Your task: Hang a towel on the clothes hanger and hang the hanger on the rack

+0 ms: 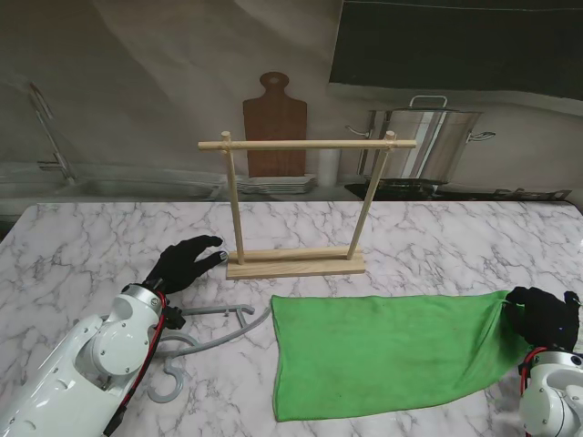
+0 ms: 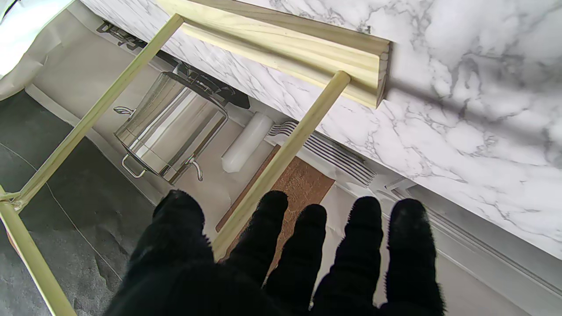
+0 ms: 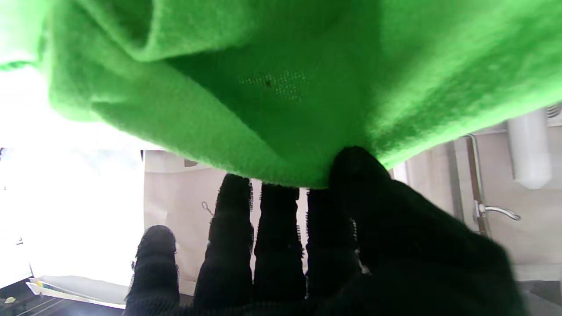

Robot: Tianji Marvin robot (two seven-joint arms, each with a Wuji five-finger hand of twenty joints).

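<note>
Green towel pinched at its right corner

The towel (image 1: 383,350) lies spread on the table (image 1: 82,246), near of the rack (image 1: 296,205); right hand (image 1: 544,316) clamps its corner. Left hand (image 1: 187,262), fingers spread, hovers beside the rack; hanger (image 1: 214,339) lies left of the towel.

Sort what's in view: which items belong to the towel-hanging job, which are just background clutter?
Job items:
- green towel, one corner pinched by the right robot hand
- grey clothes hanger, flat on the table
- wooden rack, left robot hand open beside its base

Just lying about:
- wooden cutting board
- steel stockpot
- stack of plates
</note>
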